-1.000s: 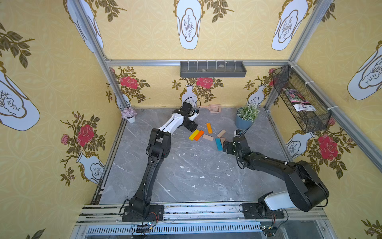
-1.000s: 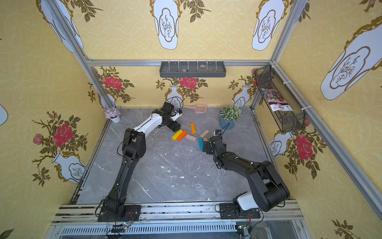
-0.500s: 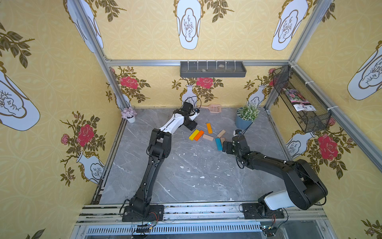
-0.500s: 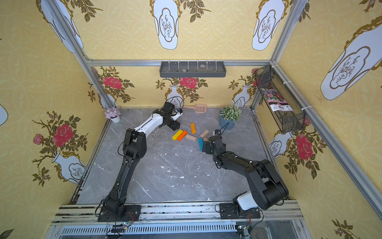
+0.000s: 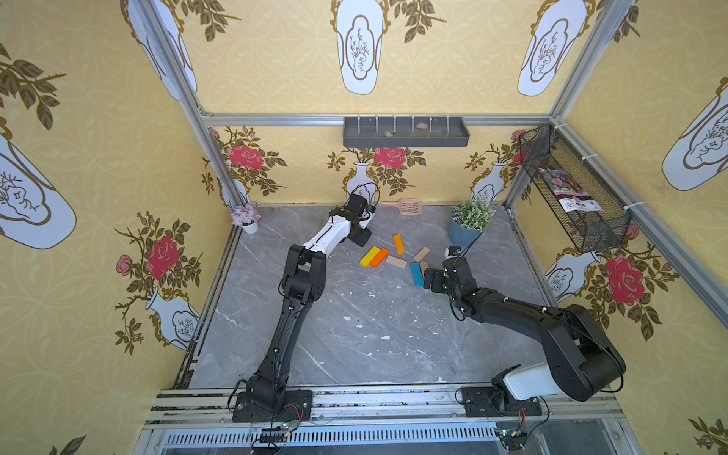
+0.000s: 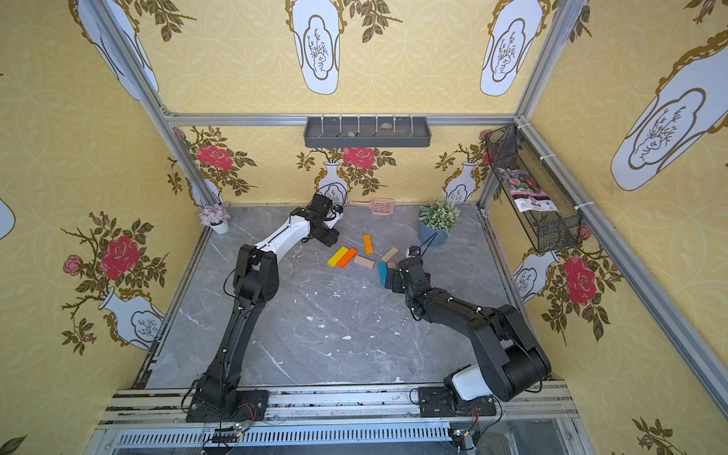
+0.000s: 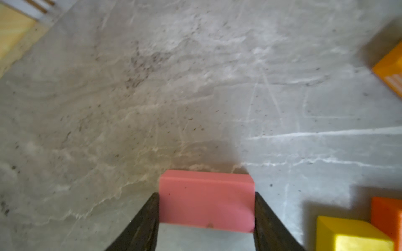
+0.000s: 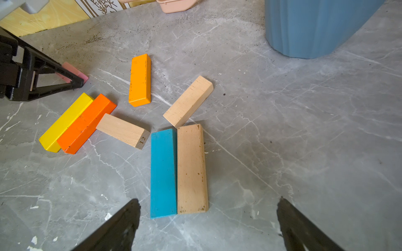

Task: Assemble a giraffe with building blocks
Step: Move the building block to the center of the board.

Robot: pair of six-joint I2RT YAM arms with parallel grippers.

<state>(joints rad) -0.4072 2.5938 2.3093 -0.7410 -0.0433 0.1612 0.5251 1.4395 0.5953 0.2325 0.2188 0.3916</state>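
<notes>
Left gripper (image 7: pixel 206 214) has just pinched the pink block (image 7: pixel 206 195), lower centre of its wrist view: head piece likely secured. Right gripper (image 8: pixel 208 202) hangs spread.

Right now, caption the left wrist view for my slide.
Left gripper pinches the pink block on the grey table, yellow block and orange block close by.

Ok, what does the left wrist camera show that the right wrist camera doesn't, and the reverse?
Left wrist only: both fingers of the left gripper pressed against the pink block's sides. Right wrist only: the blue block, three tan blocks, the blue pot, the peach scoop and the open right gripper. Both: the pink block, the left gripper, the yellow block and both orange blocks.
</notes>
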